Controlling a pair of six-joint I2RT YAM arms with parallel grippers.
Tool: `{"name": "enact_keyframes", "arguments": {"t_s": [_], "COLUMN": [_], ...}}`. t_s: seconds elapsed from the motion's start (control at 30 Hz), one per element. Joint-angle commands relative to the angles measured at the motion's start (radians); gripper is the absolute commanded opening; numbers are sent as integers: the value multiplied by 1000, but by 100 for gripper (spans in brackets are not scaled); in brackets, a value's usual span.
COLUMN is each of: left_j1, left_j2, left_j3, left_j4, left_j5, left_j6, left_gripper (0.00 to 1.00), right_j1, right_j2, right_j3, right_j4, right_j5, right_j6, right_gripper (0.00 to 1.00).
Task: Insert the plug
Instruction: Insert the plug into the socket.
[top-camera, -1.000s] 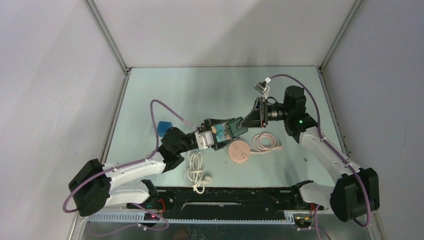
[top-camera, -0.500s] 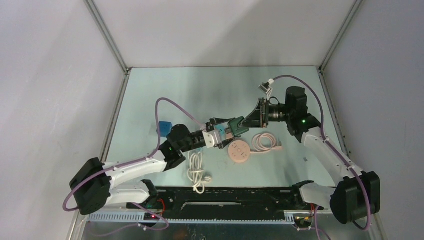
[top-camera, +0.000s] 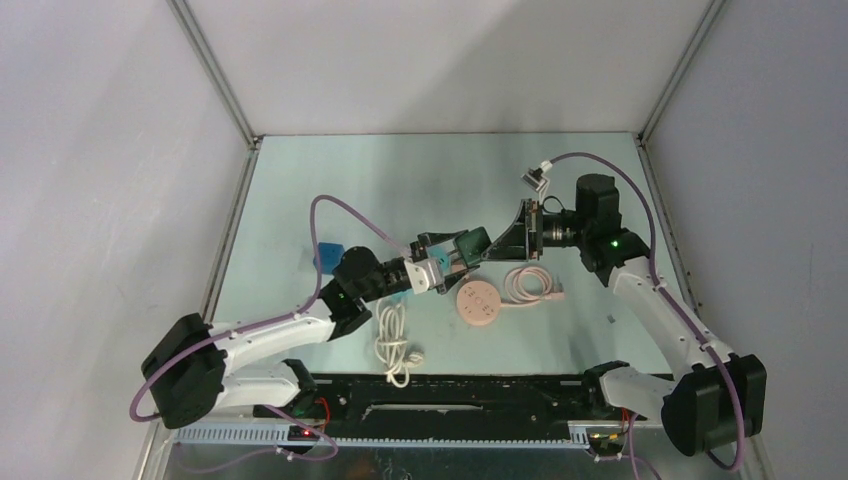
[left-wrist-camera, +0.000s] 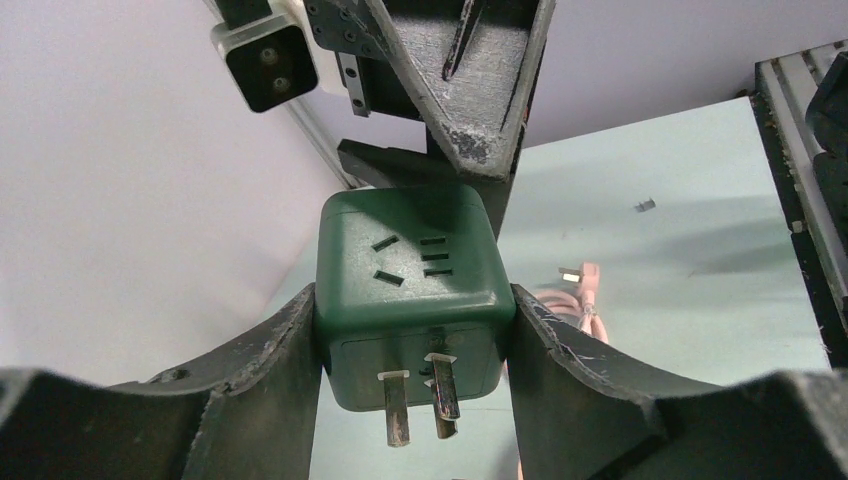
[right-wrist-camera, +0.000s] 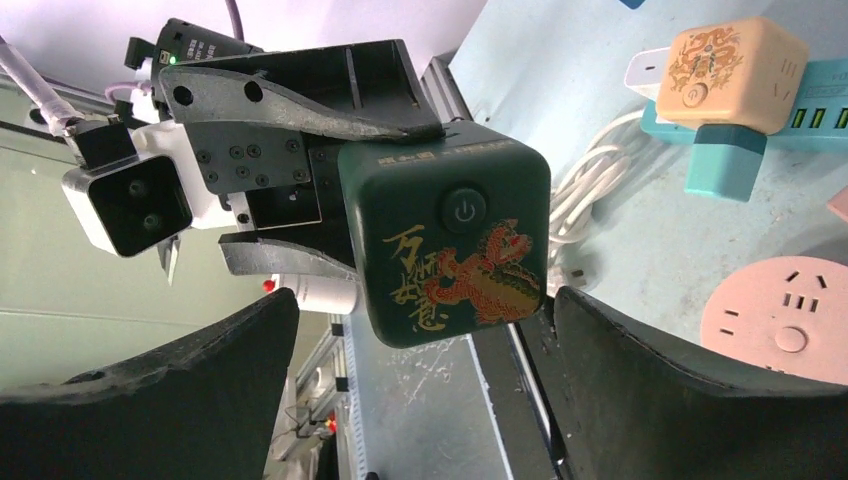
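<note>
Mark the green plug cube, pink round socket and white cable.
green plug cube (left-wrist-camera: 410, 255), left wrist view, slotted face
pink round socket (top-camera: 477, 301), top view, centre of disc
white cable (top-camera: 393, 345), top view, coil

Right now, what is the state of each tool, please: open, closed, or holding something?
Left tool: closed on the green cube adapter.
Right tool: open, one finger on each side of the adapter, not gripping it.

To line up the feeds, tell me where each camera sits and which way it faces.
Top external: above and behind the arms, both in view, looking down at the table.
Left wrist: on the left gripper, looking along its fingers, shut on the green cube plug.
Right wrist: on the open right gripper, facing that cube.
Both wrist views share the cube, from opposite faces.
</note>
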Motion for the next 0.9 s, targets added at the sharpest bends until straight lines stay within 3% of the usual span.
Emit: {"name": "enact_keyframes", "arguments": {"t_s": [0.0, 0.2, 0.5, 0.7, 0.77, 0.87], "left_j1": [3, 3, 3, 3, 3, 3], "left_j2": [-17, -8, -2, -6, -5, -5], "left_j3": [-6, -1, 3, -2, -2, -2], "left_j4": [112, 133, 133, 128, 128, 126], "left_j5": [9, 66, 110, 106, 106, 97], "left_j6": [30, 7, -10, -8, -8, -7], "left_gripper": [0, 0, 0, 0, 0, 0], "right_j1": [-11, -3, 25, 31, 32, 29], "right_j2": [-16, 14, 38, 41, 45, 51], "right_j3": [42, 42, 29, 29, 29, 29], "right_j4": [-39, 8, 198, 226, 225, 221], "right_j5": [-51, -82, -114, -117, -118, -123], "right_j6": [-35, -8, 127, 155, 156, 153], "right_gripper": [100, 99, 80, 71, 61, 24]}}
